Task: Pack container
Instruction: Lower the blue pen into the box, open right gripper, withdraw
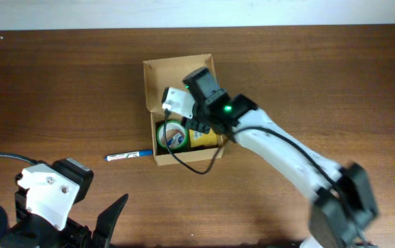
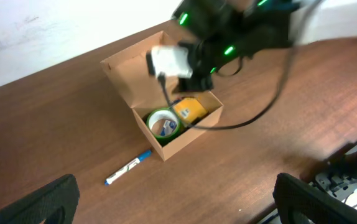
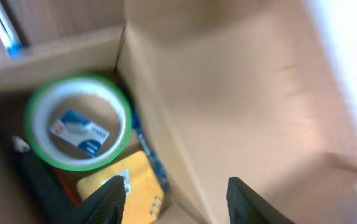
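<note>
Your box sits mid-table, lid flap open and standing at the far side. Inside it are a green tape roll and, just beside it, a yellow item. Your right gripper hangs over the box, fingers apart, gripping nothing. Your left gripper is high at the near edge, fingers spread wide, empty. A pen lies on the table just left of the box.

1. container, upper centre of the overhead frame: one.
2. green tape roll: one.
3. yellow item: one.
4. blue-and-white pen, left of centre: one.
5. Grippers: two, the left gripper and the right gripper.
</note>
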